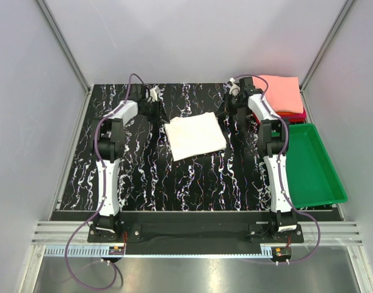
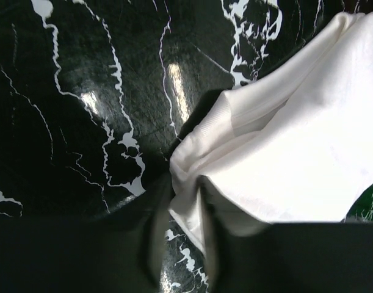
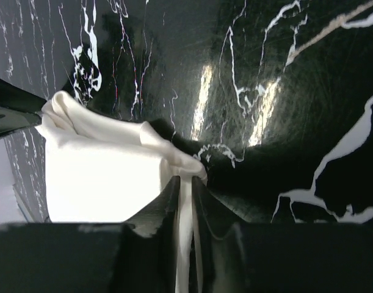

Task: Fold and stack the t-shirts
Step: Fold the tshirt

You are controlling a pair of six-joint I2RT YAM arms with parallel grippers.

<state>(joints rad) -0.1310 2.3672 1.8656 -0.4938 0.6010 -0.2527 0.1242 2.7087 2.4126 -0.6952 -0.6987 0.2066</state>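
A cream-white t-shirt (image 1: 195,135), folded into a rectangle, lies on the black marbled table between my two grippers. No print shows on it. My left gripper (image 1: 157,115) is at its far left corner. In the left wrist view the fingers (image 2: 181,204) stand partly apart, with the shirt's (image 2: 296,140) bunched corner lying loosely between them and table showing in the gap. My right gripper (image 1: 228,113) is at the far right corner. In the right wrist view it (image 3: 185,180) is shut on a thin fold of the white shirt (image 3: 101,177).
A folded salmon-pink t-shirt (image 1: 279,91) tops a stack at the back right, with a red one (image 1: 296,113) showing under it. A green plastic tray (image 1: 323,183) sits along the table's right edge. White walls enclose the table.
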